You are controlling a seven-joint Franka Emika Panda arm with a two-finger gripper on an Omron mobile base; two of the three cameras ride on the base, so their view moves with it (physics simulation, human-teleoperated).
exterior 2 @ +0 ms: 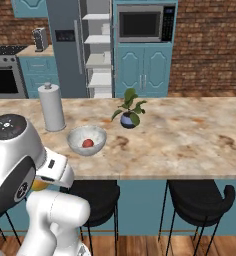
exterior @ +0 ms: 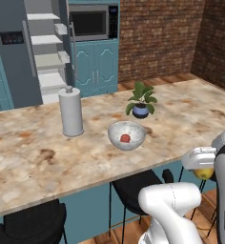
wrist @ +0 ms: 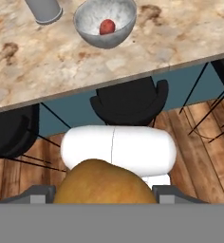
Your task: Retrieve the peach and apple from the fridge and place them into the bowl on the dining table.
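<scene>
The long beige-brown marbled stone table top is looking smooth and matt. At its twelve o'clock, the round speckled grey-white bowl is appearing ceramic-like, and the floor's brown planks are showing wood grain.

A round pale grey speckled bowl sits upright on the long beige-brown marbled tabletop, a small red apple lying inside it. A golden-orange peach is held in my gripper, low beyond the tabletop's near edge. The tall slate-grey fridge stands behind, one door open on white shelves.
</scene>
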